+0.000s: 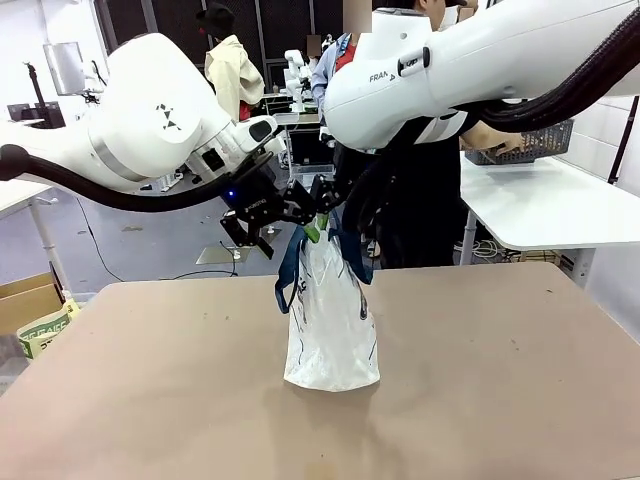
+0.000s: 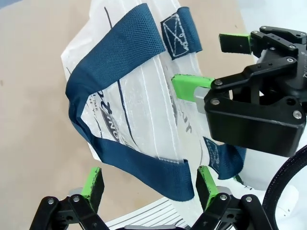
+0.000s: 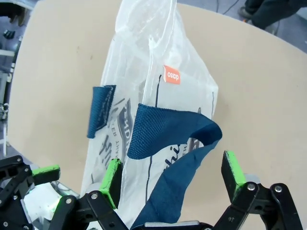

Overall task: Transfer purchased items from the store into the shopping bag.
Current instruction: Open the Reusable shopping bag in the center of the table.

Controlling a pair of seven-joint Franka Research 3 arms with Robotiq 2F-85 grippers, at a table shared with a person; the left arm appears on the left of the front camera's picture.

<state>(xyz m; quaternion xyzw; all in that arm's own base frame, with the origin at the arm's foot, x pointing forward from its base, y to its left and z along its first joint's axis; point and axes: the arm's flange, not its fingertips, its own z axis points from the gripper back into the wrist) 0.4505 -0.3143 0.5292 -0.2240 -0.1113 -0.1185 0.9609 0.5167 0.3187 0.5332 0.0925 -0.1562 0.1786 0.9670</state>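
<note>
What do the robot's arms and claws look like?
The left arm and right arm are fat, rounded and white, with black ribbed hoses trailing behind. The left claw and right claw are black, bolted linkages tipped with bright green pads.

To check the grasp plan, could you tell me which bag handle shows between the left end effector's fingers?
The looped handle drooping wide on the left of the bag; the other handle sits by the right end effector.
</note>
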